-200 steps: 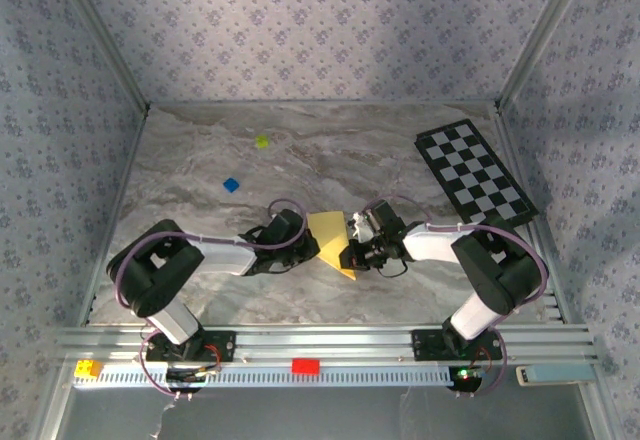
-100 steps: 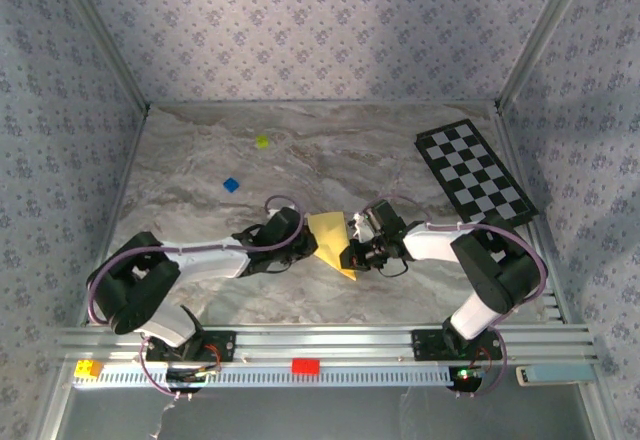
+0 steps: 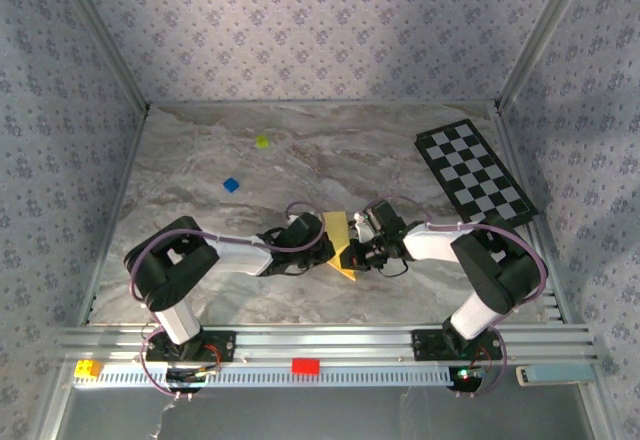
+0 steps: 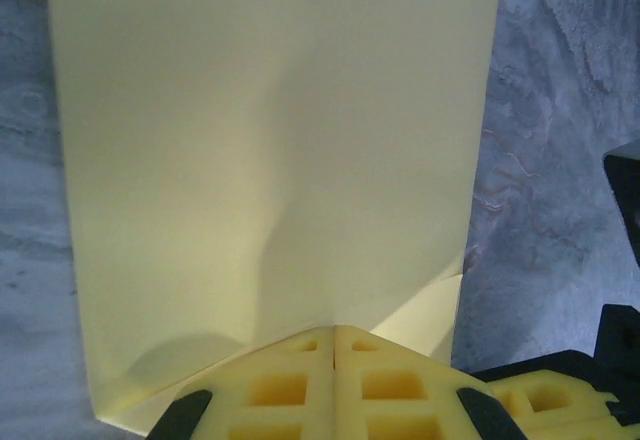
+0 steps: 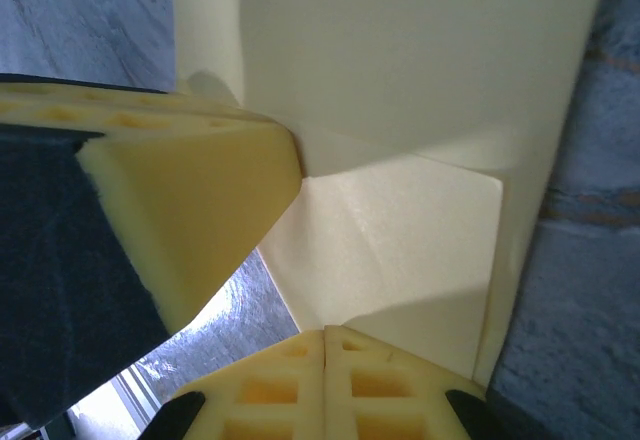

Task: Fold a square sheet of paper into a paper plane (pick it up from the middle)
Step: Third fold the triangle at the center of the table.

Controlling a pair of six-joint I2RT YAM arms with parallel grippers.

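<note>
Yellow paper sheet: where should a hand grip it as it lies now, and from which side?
Probably its doubled edge, coming in low from left or right. The square sheet of paper lies partly folded, a flap turned over, so the layered edge gives something to pinch; the flat middle offers nothing. The left hand, shut, meets one edge; the right hand, shut, meets the opposite one.

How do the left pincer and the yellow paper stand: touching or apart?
Touching. The left wrist view shows the shut left pincer pinching the yellow paper at its puckered near edge.
</note>
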